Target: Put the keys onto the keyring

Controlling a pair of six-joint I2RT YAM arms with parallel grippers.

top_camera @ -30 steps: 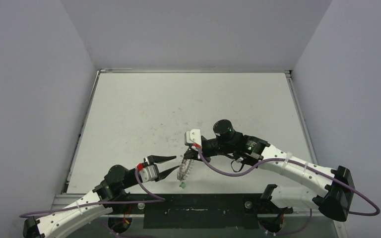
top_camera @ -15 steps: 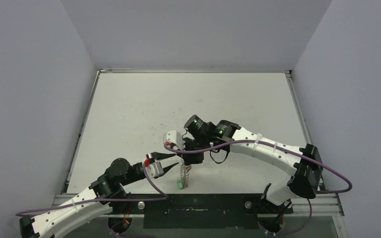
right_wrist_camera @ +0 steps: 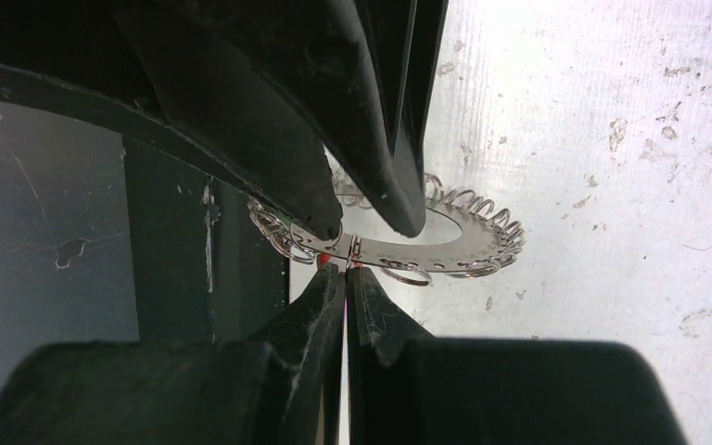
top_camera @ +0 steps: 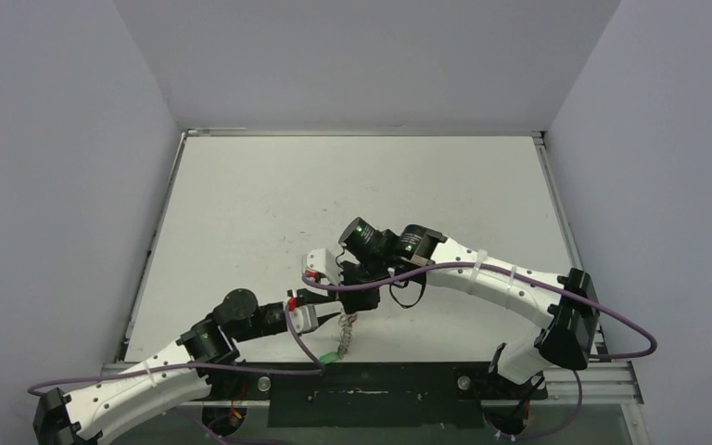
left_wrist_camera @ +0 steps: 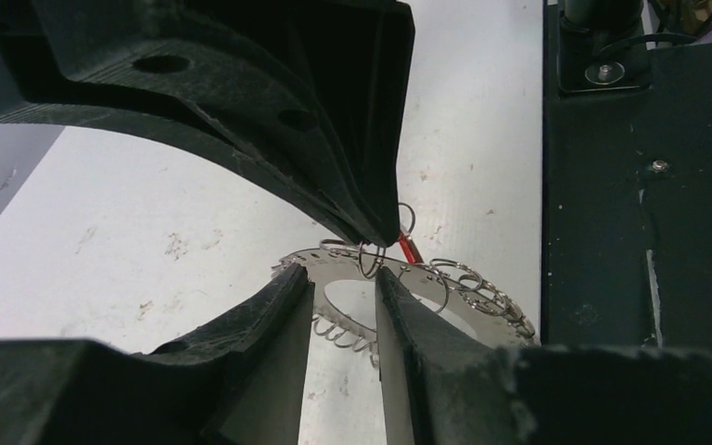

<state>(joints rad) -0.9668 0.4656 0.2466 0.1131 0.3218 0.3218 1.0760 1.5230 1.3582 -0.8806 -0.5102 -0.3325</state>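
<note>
Nearest, the green-tagged key (top_camera: 331, 355) sits at the counter's (top_camera: 352, 185) near edge, just below the keyring (right_wrist_camera: 436, 250); whether it is attached cannot be told. The left pincer (left_wrist_camera: 344, 275) is narrowly spread, fingertips (left_wrist_camera: 399, 306) straddling the ring's band. Beyond, the right pincer (right_wrist_camera: 343, 270) is pressed together on the ring's rim, beside the red tag (left_wrist_camera: 409, 248).

The keyring (right_wrist_camera: 426, 248) is bright polished metal, with a smooth, mirror-like flat plate and thin, glinting wire loops. The fingers (right_wrist_camera: 241, 102) are matt black plastic, faintly ridged and scuffed. The red tag (left_wrist_camera: 409, 248) looks like glossy plastic. The white surface (right_wrist_camera: 612, 185) is matt, speckled and scratched. The black strip (left_wrist_camera: 612, 232) at the right of the left wrist view is dull and dusty.
</note>
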